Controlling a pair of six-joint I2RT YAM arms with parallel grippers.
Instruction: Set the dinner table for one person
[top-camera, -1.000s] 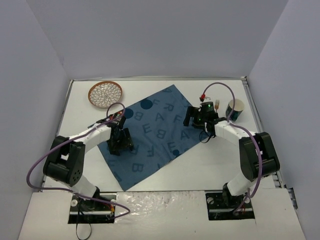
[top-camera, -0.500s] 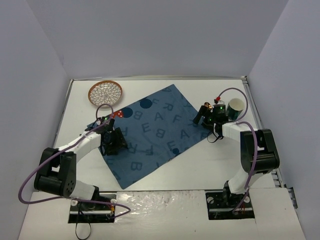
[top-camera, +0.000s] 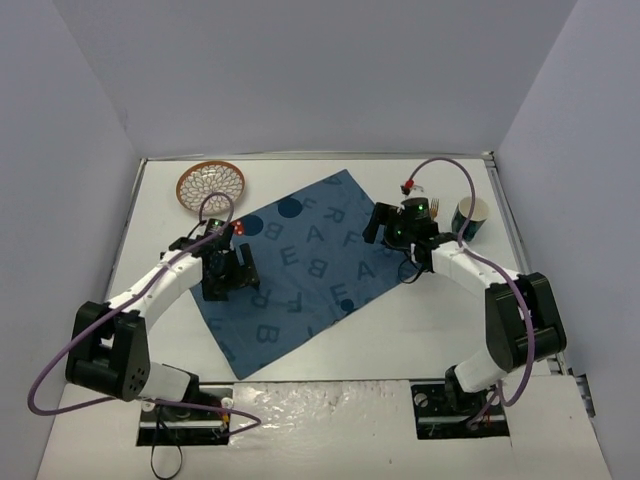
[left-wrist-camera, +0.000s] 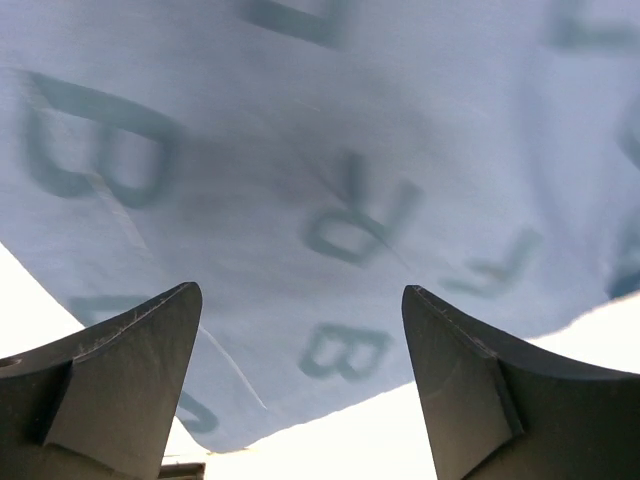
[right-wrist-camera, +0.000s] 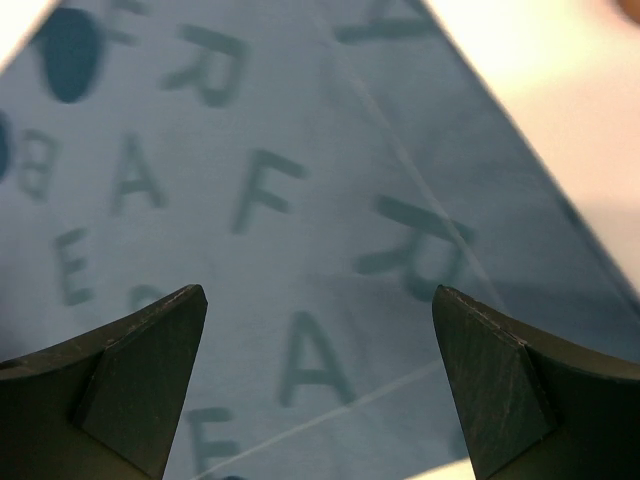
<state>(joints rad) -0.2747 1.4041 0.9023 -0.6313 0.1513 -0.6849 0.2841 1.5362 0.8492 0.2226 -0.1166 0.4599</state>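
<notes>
From above: the dinner table, white and flat with a thin metal rim, spread beneath both arms and closed in by pale walls on three sides. On it, turned askew across the middle, a dark blue placemat printed with letters and dots, lying flat. At the table's far left corner, just off the placemat, a round plate with an orange-brown rim and a white lattice pattern. At the far right, also off the cloth, an upright cup, teal outside and pale inside. Over the left part of the placemat, the left gripper, pointing down; in the left wrist view, jaws spread wide and holding nothing, with only lettered cloth and a strip of white tabletop between them. Over the placemat's right part, near the cup but apart from it, the right gripper; in the right wrist view, jaws likewise set far apart, gripping nothing, with the letters F, R and A and the cloth's edge against white table beyond. Neither gripper's fingertips touch the cloth.
</notes>
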